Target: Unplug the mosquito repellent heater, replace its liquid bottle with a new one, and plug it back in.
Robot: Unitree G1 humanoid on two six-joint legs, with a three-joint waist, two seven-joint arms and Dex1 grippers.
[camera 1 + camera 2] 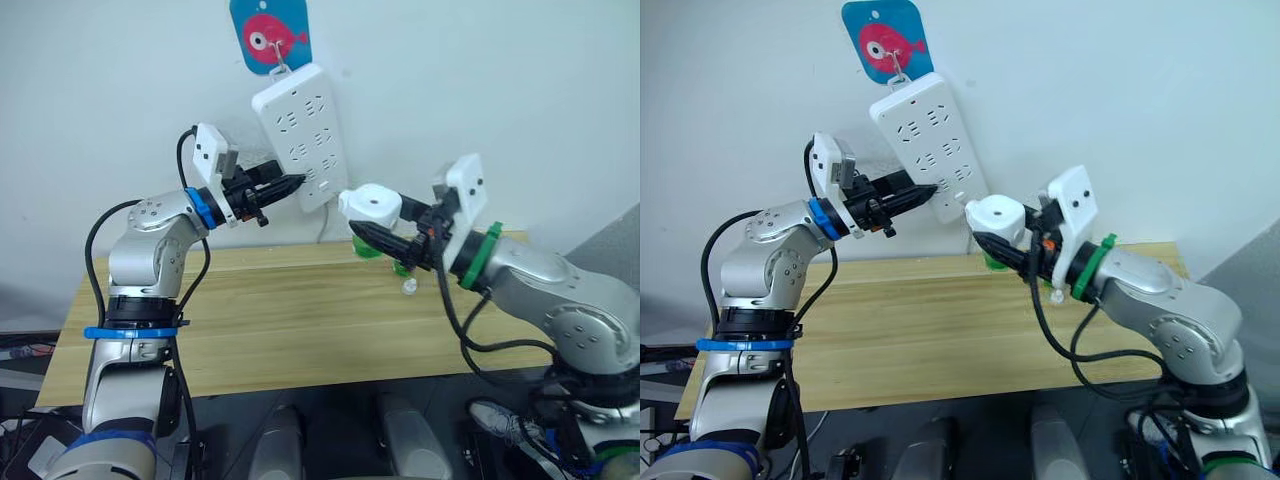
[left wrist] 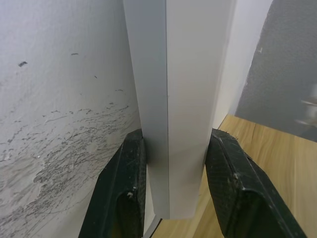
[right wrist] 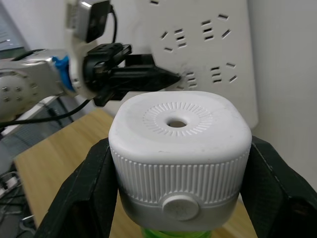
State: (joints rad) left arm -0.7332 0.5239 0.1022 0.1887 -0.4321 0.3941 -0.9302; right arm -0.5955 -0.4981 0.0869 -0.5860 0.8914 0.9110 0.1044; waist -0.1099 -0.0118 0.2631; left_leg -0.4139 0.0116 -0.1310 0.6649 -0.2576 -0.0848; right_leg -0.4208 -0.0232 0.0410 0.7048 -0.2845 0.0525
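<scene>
The right gripper holds the mosquito repellent heater between its fingers, in the air above the far side of the surface, with green showing under it. The power strip on the wall lies up and to the left of the heater, close by. The left gripper is clamped on the strip's left edge, so I judge it steadies the strip for plugging in.

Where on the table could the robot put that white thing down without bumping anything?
The wooden table is bare across its left and middle, below the left gripper clamping the power strip. It is crowded at the back right, where a small green and white thing sits under the right gripper holding the mosquito repellent heater.
</scene>
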